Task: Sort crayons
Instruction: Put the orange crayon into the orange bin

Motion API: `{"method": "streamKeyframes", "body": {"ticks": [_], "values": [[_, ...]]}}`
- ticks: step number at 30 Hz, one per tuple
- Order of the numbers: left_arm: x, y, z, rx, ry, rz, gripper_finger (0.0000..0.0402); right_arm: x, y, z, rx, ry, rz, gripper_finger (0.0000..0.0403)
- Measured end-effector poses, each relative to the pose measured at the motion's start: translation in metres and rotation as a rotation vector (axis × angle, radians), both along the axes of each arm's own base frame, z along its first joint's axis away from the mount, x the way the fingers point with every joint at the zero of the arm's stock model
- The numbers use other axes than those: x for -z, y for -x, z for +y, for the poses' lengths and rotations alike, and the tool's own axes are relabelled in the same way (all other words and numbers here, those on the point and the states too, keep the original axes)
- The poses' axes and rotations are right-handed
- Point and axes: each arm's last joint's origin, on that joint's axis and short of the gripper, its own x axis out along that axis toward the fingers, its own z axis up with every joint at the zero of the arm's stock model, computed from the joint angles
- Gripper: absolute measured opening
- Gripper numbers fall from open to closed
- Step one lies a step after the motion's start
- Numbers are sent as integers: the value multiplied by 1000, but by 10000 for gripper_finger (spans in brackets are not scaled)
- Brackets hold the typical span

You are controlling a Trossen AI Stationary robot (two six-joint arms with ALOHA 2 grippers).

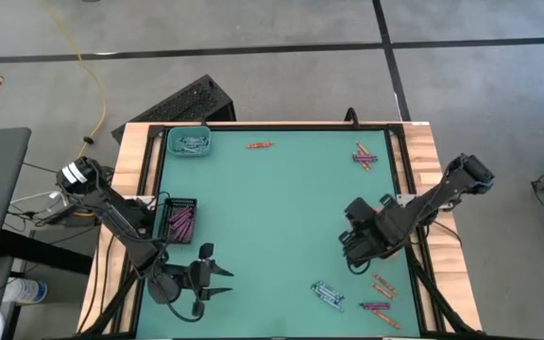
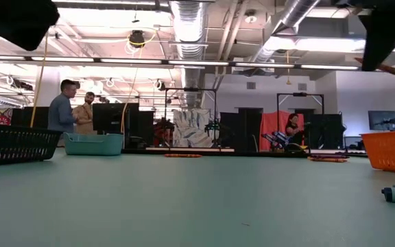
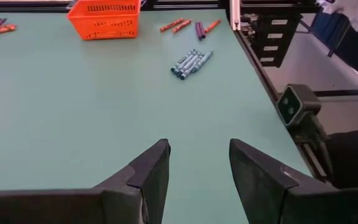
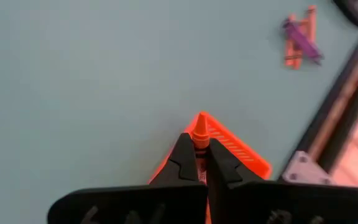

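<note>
Currently the right claw (image 4: 199, 155) grasps an orange crayon (image 4: 199, 138) above the orange tray (image 4: 236, 149) — the left claw (image 3: 199, 174) hangs released over the green surface (image 1: 272, 208).

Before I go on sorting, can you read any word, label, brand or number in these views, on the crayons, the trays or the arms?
None can be read.
Crayons: the wrappers carry dark marks, too small to read.
Orange tray, black tray, teal tray: no lettering shows.
Orange crayon in the shut right tool: no print visible.
Left tool, open: plain dark fingers.
</note>
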Motion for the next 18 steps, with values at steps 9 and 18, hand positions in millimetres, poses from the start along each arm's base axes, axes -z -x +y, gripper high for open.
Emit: {"method": "streamKeyframes", "body": {"ticks": [9,18], "values": [[9,-1,-9,16,10,-5,155,31,23,-21,173,-64,33,4],[54,-20,-20,19,11,3,155,70,26,-27,201,-149,3,9]]}}
